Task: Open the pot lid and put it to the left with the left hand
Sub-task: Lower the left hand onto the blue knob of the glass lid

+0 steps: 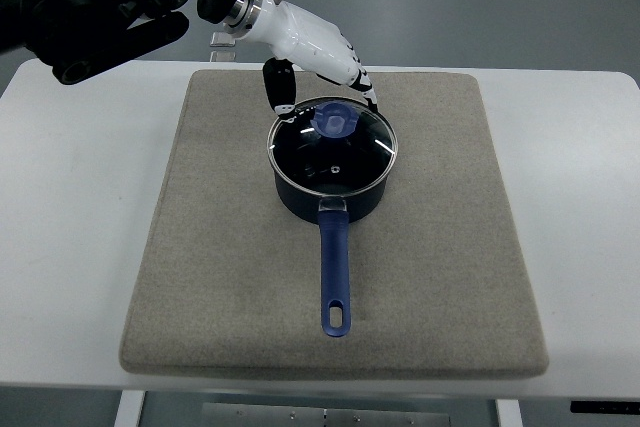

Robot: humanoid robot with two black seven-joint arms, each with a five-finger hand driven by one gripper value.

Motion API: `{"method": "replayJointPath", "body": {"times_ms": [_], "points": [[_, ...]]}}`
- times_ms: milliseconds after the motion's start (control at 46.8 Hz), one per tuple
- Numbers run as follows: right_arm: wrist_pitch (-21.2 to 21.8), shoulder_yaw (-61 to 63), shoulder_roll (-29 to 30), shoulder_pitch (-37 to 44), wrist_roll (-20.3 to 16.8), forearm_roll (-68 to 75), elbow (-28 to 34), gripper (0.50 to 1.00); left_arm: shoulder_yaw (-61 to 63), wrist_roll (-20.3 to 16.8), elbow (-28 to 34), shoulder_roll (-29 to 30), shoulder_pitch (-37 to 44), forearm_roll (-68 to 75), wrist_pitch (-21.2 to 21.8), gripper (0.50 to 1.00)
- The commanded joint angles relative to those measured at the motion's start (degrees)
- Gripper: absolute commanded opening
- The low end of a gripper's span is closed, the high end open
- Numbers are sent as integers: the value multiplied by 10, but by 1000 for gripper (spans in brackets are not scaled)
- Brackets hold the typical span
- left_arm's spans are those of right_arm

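**Glass lid under the left hand, knob not yet gripped**

Glass, round, steel-rimmed, with a blue plastic knob (334, 122) at its centre: the pot lid (345, 152) sat closed and level on the dark blue saucepan (300, 199). The saucepan stood a little above the middle of the grey felt mat (220, 277), which covered most of the white bench (70, 227). The saucepan's long blue handle (335, 272) ran straight toward the camera side, so the pot's long axis lay far-to-near, ending in a hanging hole near the mat's front part.

The left arm entered from the upper left, black at the upper links and white at the forearm shell. The left hand (325, 87) hung over the far rim of the pot, so the knob lay just near-side of it, toward the camera. One dark finger (279, 87) pointed down beside the lid's far-left edge; the others reached toward the far-right edge behind the knob. Whether any fingertip touched the rim could not be settled from this view. The fingers were spread and relaxed, bracketing the far part of the lid and holding nothing; the knob showed clear between them.

No right arm appeared.

Judgement: the reach looked nearly complete, the grasp not begun. The next move would need a short advance toward the knob and a closing on it, then a lift and a carry to the bare mat left of the pot. A small clear stand (226, 44) stood beyond the mat's far edge.
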Motion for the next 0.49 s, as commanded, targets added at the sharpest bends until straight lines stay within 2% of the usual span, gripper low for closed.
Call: {"method": "replayJointPath", "body": {"times_ms": [0, 470], "points": [[0, 0, 0, 0, 0, 0, 0, 917, 4, 0, -1, 0, 2, 3, 0, 930], [0, 0, 0, 0, 0, 0, 0, 917, 7, 0, -5, 2, 4, 5, 0, 958]]}}
